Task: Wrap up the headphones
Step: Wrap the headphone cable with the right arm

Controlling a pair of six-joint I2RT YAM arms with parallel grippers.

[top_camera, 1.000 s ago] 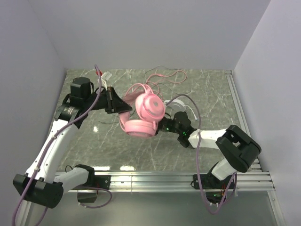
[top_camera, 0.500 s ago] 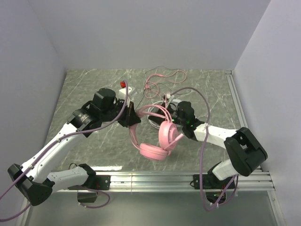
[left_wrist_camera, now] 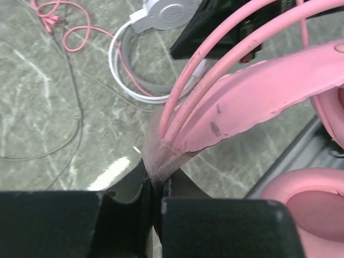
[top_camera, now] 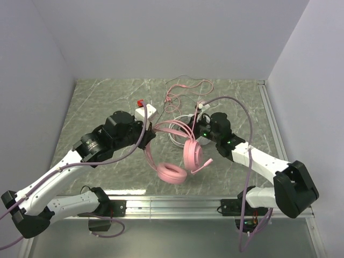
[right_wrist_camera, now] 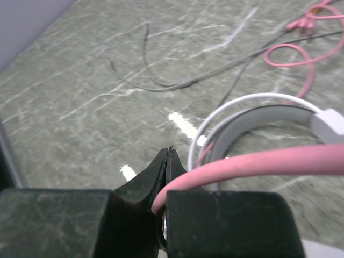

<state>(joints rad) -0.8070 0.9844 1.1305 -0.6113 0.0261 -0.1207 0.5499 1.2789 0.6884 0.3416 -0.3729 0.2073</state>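
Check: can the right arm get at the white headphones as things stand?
Probably not yet. The white headphones lie close beneath, but the right end effector is shut on the pink headphones, whose band crosses above them; it must release first.

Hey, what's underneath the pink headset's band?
The white headset lies on the table there, partly showing; the pink headset band and the right gripper cover the rest.
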